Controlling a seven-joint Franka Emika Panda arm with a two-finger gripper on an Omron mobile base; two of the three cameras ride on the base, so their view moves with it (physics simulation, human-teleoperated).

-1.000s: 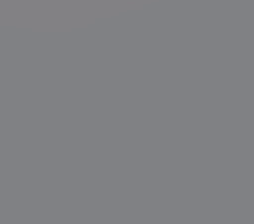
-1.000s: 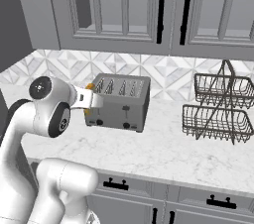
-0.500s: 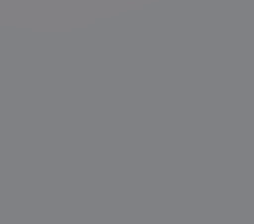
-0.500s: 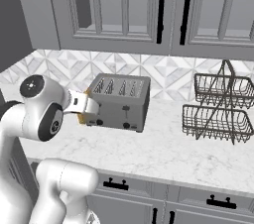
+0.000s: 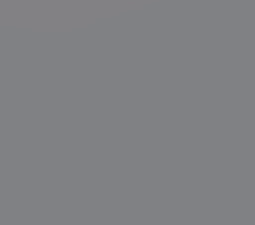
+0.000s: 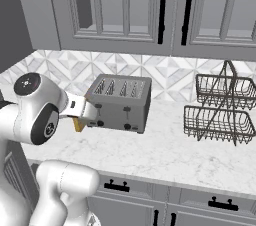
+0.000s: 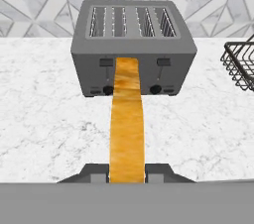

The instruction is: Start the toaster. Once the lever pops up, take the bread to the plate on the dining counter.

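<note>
The dark fingers (image 7: 127, 178) are clamped on a flat golden-tan slice of bread (image 7: 127, 119), which sticks straight out ahead of them toward the grey metal four-slot toaster (image 7: 133, 44) on the white marble surface (image 7: 44, 119). The slice looks light, stiff enough to hold its shape, yet crumbly; a gentle pinch across its faces near one edge suits it. The hand view shows the toaster's levers and knobs; the right base view adds the black wire basket rack (image 6: 220, 110) far off to the side.
</note>
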